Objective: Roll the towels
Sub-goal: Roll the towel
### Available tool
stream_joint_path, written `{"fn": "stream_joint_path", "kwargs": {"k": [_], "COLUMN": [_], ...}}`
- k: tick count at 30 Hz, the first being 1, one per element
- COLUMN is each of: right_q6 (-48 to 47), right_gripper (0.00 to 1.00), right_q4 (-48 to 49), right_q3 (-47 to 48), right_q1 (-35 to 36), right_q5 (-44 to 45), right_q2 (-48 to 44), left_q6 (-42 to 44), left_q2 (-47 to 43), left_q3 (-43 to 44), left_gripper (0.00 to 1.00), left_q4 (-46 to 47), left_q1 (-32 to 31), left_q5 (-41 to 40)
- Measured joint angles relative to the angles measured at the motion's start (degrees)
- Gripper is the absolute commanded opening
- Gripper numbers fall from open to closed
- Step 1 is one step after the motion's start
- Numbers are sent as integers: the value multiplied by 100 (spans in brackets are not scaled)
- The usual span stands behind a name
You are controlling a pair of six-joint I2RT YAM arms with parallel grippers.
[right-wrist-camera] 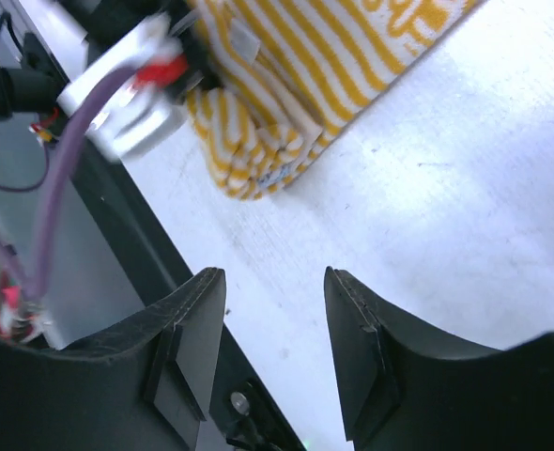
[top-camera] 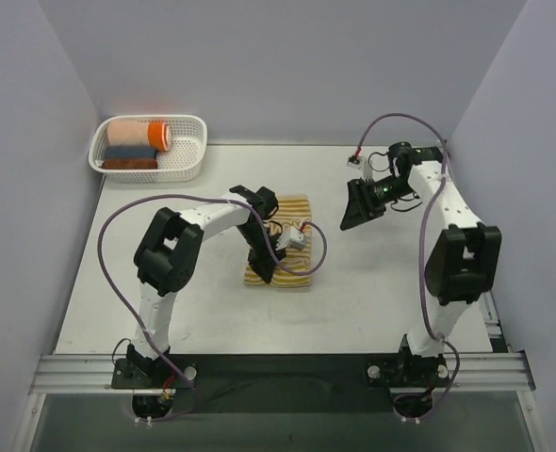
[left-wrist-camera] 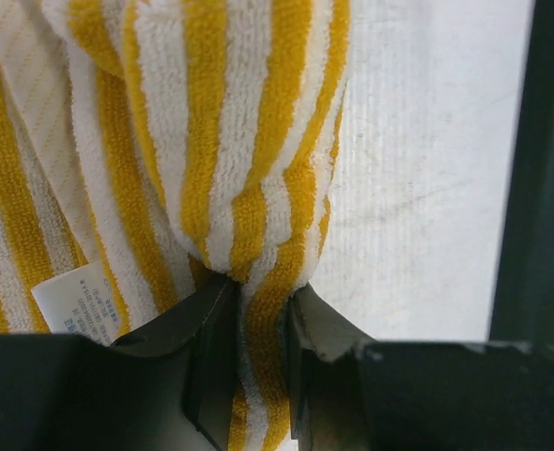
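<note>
One striped towel [top-camera: 295,207] lies near the middle of the tabletop [top-camera: 372,301], with its long axis running from 12 to 6 o'clock in the top view. The left hand [top-camera: 261,269] is at the 6 o'clock end and pinches a bunched fold of the cloth between its fingers, so I judge it is the nearer arm for rolling toward 12 o'clock. The right hand [top-camera: 358,215] hangs at about 2 o'clock from the towel, well apart, its jaws spread and holding nothing
</note>
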Motion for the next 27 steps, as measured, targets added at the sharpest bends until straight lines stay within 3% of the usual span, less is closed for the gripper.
{"fn": "stream_joint_path", "kwargs": {"k": [2, 6, 12, 19, 27], "right_q6": [-142, -437, -549, -490, -730], "right_gripper": [47, 47, 48, 59, 66], "right_q4": [28, 33, 444, 1353, 3032], "right_q3": [-249, -791, -1886, -2354, -2671], "right_q1": [57, 428, 1921, 3501, 4811], "right_q5": [122, 380, 1416, 2747, 3987], "right_q2": [-684, -1759, -2767, -2859, -2046], "left_q6": [61, 140, -15, -302, -592], "left_q2": [407, 1158, 1810, 2061, 2155], "left_q3": [444, 1220, 1880, 2035, 2039], "left_gripper": [16, 12, 10, 14, 19], "left_q4": [-498, -1355, -2109, -2430, -2592], "left_q1": [197, 498, 675, 691, 699], "left_q5": [385, 979, 1375, 1497, 1532]}}
